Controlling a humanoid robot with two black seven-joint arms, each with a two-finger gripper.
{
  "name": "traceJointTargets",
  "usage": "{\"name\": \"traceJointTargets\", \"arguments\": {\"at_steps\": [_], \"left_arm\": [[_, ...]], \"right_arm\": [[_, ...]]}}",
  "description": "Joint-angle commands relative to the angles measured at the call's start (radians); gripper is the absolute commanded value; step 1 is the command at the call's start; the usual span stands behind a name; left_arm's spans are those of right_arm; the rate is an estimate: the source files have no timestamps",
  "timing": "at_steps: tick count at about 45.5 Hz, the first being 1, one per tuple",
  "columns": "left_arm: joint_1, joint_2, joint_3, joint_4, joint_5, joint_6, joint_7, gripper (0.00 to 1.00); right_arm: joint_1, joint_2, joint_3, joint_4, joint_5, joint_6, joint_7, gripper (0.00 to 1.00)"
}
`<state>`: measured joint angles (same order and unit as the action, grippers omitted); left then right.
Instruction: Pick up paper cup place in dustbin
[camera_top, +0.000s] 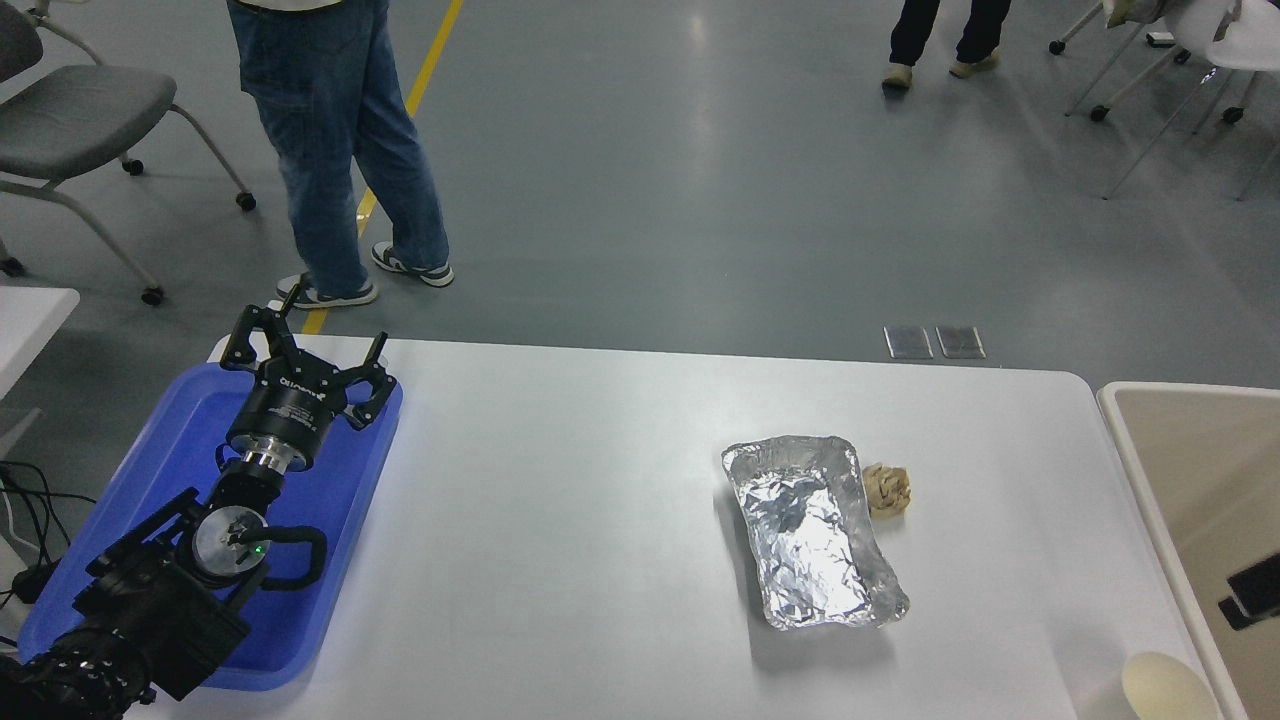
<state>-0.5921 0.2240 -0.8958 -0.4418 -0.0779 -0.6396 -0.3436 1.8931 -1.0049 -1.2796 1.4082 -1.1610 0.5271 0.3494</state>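
Nearest, at the table's front right corner, the paper cup (1168, 688) stands upright with its round rim up, partly cut off by the bottom edge of the view. It sits just beside the dustbin (1140, 470), whose pale rim runs along the table's right end, so the carry will likely be short: lift, swing right, let go over the tan inside. Only a small black piece of the right gripper (1250, 592) shows at the right edge, over the bin; whether its fingers are apart or closed cannot be told, and it is not touching the cup.

At the lower left, the left arm is parked over the blue tray (160, 470), with the left gripper (305, 345) spread wide and holding nothing, well apart from the work.

Further in, toward the middle right of the white table (580, 520), lies the crinkled foil tray (812, 530), open and seemingly empty, with a crumpled brown paper ball (888, 489) touching or just beside its far right edge. Both sit away from the cup, on its far left, so they probably do not block a reach from the right; the nearest obstacle is the bin's own rim, which the cup must clear.

Beyond the table, a person in jeans (330, 150) stands on the grey floor by a yellow line (420, 90), another person's legs (940, 40) show at the top, and chairs stand at both far corners.
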Motion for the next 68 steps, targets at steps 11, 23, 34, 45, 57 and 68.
{"name": "traceJointTargets", "arguments": {"at_steps": [11, 23, 34, 45, 57, 68], "left_arm": [[0.000, 0.000, 0.000, 0.000, 0.000, 0.000, 0.000, 1.00], [0.000, 0.000, 0.000, 0.000, 0.000, 0.000, 0.000, 1.00], [0.000, 0.000, 0.000, 0.000, 0.001, 0.000, 0.000, 1.00], [0.000, 0.000, 0.000, 0.000, 0.001, 0.000, 0.000, 1.00], [0.000, 0.000, 0.000, 0.000, 0.000, 0.000, 0.000, 1.00], [0.000, 0.000, 0.000, 0.000, 0.000, 0.000, 0.000, 1.00]], "right_arm": [[-0.495, -0.011, 0.305, -0.202, 0.000, -0.148, 0.000, 0.99], [-0.609, -0.009, 0.355, -0.227, 0.000, -0.210, 0.002, 0.98], [-0.674, -0.008, 0.358, -0.239, 0.009, -0.285, 0.002, 0.97], [-0.723, -0.004, 0.422, -0.250, 0.012, -0.308, 0.002, 0.93], [-0.804, 0.011, 0.488, -0.288, 0.012, -0.351, 0.002, 0.84], [-0.842, 0.039, 0.488, -0.296, 0.011, -0.414, 0.006, 0.21]]}}
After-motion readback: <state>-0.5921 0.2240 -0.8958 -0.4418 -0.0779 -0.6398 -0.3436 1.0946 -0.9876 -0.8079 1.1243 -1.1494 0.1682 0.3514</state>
